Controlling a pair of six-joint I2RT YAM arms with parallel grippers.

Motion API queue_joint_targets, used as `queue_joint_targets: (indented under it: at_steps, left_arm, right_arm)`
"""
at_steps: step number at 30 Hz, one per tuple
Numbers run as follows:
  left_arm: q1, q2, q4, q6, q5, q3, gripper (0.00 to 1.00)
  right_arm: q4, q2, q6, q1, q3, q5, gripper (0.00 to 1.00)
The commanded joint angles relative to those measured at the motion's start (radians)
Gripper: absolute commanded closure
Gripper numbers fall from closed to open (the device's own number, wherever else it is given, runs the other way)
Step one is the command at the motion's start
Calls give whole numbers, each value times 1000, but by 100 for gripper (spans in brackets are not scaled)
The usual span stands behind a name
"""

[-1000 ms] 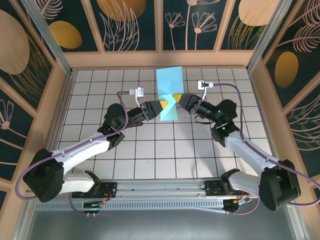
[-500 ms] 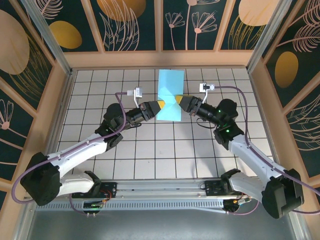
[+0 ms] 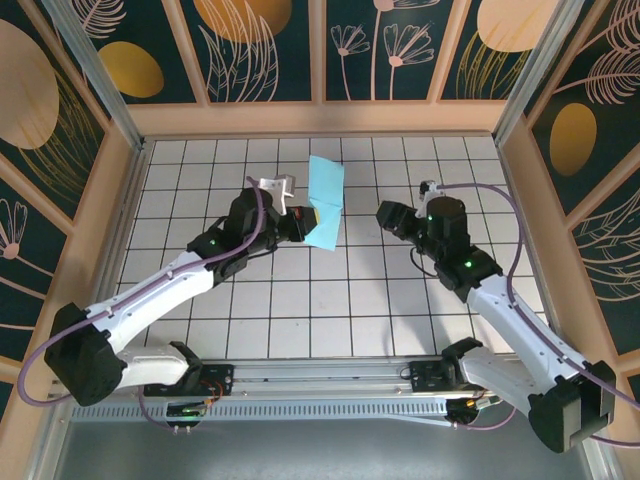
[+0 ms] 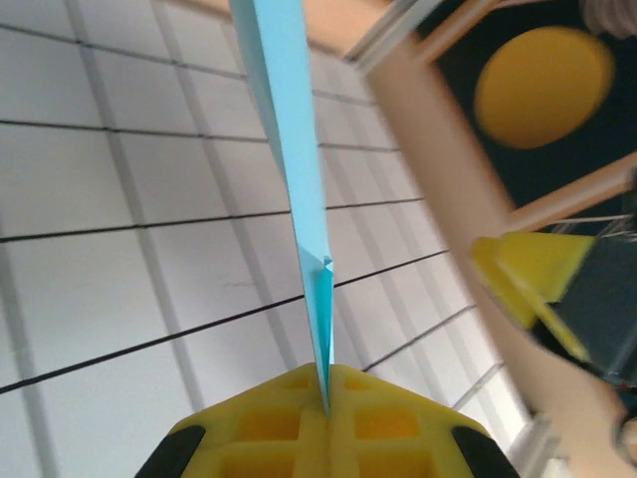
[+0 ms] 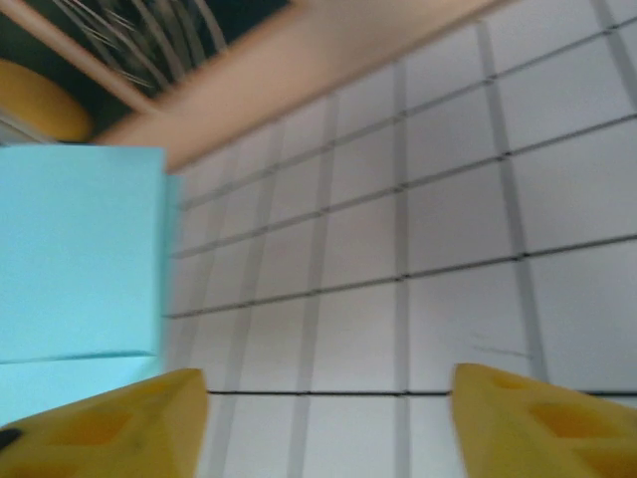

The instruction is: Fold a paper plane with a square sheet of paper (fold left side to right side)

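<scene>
My left claw is pinched shut on the paper, held upright above the far-middle bench; right claw wide apart, empty. Single pinch: I'd expect swinging, slipping.

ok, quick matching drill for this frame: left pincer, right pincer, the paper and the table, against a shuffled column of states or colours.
Column one:
1. left pincer
2. right pincer
3. sheet of paper
4. table

Column two:
a. open, nothing between its fingers
b. light teal-blue
c. shut on the paper's edge
d. white grid tiles

Pairs: 1-c, 2-a, 3-b, 4-d.
</scene>
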Motion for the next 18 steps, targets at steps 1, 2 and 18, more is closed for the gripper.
queue_joint_targets:
  at_steps: [1,2,18]
  left_arm:
    - [-59,55,-321,115,-235,125,100]
    - [-79,82,-399,130,-299,165,100]
    - [-339,552,-1039,-91,-888,481,100]
  right_arm:
    - [-156,24,-49,-6,0,179,23]
    - [-159,30,-48,-7,-10,193,19]
    - [-104,10,-1,-64,-135,249,1]
